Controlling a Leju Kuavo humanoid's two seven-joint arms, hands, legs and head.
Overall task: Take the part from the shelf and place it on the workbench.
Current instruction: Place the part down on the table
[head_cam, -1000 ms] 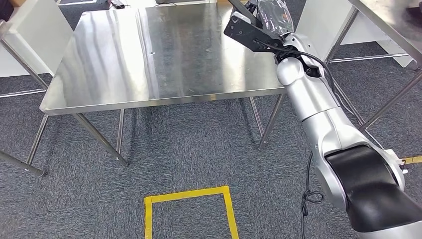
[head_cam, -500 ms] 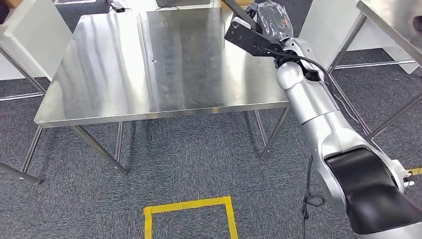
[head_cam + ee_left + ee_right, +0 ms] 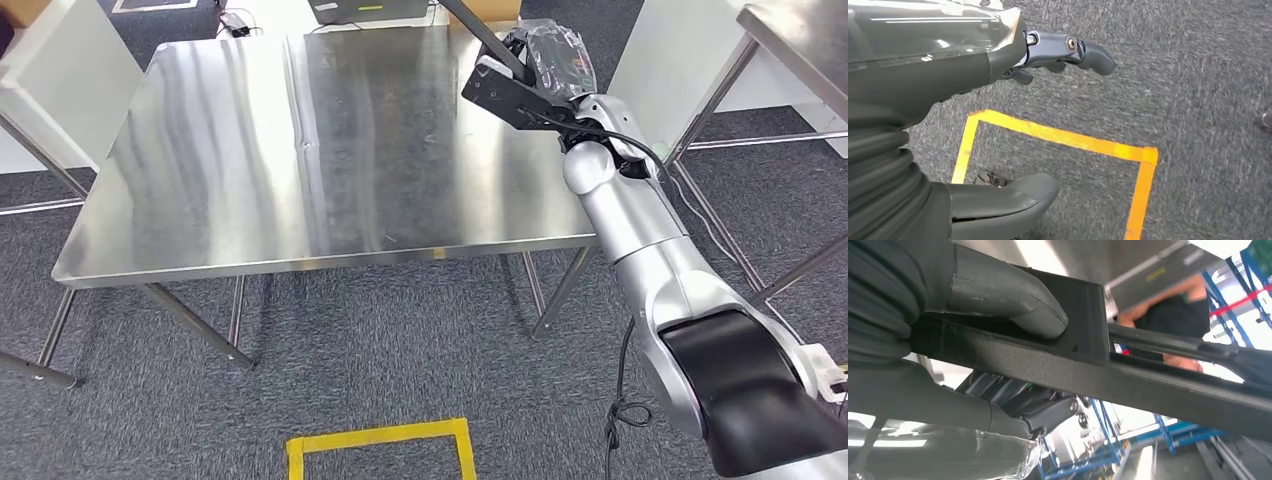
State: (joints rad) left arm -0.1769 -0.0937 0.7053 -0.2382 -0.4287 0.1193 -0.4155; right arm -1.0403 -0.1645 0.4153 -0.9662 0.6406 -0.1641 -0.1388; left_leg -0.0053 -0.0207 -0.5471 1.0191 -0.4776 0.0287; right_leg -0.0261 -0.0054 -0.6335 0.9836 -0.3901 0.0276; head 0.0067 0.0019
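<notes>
Near me, yellow tape square (image 3: 378, 447) marks my standing spot. My left hand (image 3: 998, 115) hangs empty, fingers apart. Farther right, my right hand (image 3: 548, 60) grips the long black flat plastic part (image 3: 505, 92), probably clear above the steel workbench (image 3: 250, 160), ready for lowering.

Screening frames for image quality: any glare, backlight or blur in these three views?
Head view: sharp, with streaky glare on the steel workbench. Right wrist view: bright, blown-out background behind the dark part held by the right robot hand, background soft. Left wrist view: evenly lit, carpet slightly smeared beyond the left robot hand.
</notes>
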